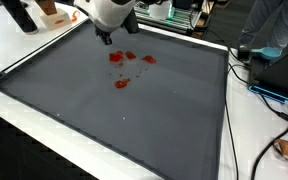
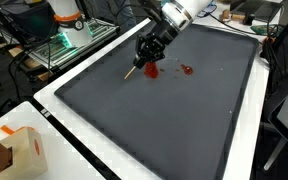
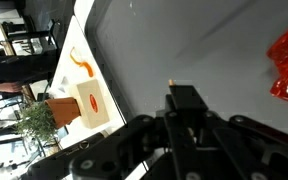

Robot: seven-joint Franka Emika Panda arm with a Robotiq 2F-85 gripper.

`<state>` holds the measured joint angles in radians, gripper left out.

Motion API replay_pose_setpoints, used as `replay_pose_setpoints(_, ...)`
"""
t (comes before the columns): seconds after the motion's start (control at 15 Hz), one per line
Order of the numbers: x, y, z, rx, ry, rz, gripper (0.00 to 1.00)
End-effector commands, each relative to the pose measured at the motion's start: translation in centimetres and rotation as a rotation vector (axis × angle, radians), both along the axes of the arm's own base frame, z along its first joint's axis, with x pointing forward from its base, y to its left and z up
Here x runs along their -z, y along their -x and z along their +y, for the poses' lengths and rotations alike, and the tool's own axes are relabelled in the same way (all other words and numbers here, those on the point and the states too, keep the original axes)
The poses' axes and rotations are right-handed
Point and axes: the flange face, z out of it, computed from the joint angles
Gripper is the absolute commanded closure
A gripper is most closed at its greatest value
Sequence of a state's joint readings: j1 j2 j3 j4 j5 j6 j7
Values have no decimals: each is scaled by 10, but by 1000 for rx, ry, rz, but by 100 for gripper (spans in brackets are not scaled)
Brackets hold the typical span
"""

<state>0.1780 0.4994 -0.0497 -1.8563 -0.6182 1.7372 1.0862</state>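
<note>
The gripper hangs low over the far part of the dark grey mat. Its fingers are pinched together on a thin stick, whose tan tip pokes out past them in the wrist view. The red smears lie just beside the tip, a few scattered patches near one another in an exterior view. The tip seems to hover at the mat, though contact cannot be told. To work the smears well, it looks wise to set the stick at a shallow tilt, press lightly so it does not slip in the grip, and sweep in short strokes from the edge of the nearest patch.
</note>
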Motion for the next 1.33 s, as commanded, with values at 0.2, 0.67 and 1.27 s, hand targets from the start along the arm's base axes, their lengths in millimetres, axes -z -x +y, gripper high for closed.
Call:
replay_pose_setpoints(0.2, 19, -9, 4, -9, 28, 23, 97)
replay_pose_setpoints(0.67, 32, -11, 14, -40, 19, 39, 97)
replay_pose_setpoints(1.27, 27, -13, 18, -123, -73, 123, 97)
